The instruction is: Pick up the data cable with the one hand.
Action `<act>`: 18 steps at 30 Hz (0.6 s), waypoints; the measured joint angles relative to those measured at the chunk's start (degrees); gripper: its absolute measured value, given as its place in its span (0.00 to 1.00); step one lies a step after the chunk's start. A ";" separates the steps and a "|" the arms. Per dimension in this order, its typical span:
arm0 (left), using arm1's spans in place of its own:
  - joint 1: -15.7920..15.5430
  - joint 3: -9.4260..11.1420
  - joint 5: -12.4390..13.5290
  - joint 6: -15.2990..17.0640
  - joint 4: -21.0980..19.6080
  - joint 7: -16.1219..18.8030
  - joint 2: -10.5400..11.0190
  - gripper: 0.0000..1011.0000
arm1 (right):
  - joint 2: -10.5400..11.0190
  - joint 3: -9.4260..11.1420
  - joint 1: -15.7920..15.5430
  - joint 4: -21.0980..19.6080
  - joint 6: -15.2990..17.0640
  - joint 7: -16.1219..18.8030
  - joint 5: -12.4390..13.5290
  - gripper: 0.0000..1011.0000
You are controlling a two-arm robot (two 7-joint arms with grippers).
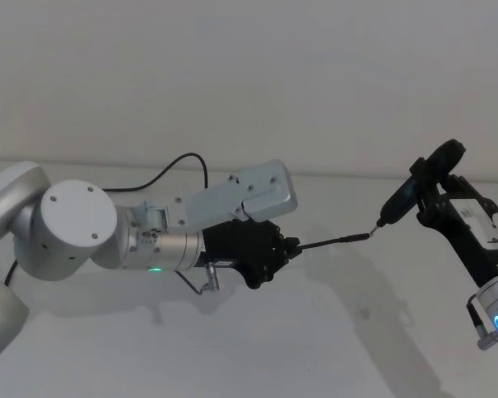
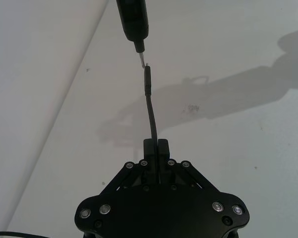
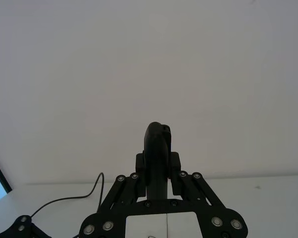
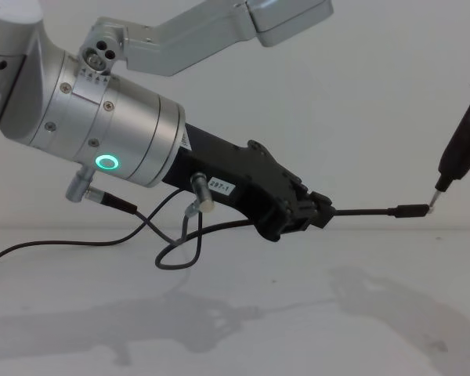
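Clamping the thin black data cable (image 4: 368, 210) between closed jaws, the angular black left hand (image 4: 321, 211) holds its plug straight ahead, just at the pin of the narrow black tool (image 4: 462, 149) gripped by the right gripper (image 3: 158, 159).

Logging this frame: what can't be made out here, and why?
- Whether the plug of the data cable touches the pin of the black tool: too small to tell.
- The cable's run behind the left gripper: hidden by the gripper body, left wrist view.
- The tool's pin end, right wrist view: hidden behind the tool's own body in the right gripper.
- The tool's top, chest view: cut off by the right edge.
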 joint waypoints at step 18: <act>0.00 0.00 -0.02 0.00 -0.01 0.00 0.00 0.05 | 1.47 -0.92 -0.59 -1.71 1.37 -0.22 -0.30 0.27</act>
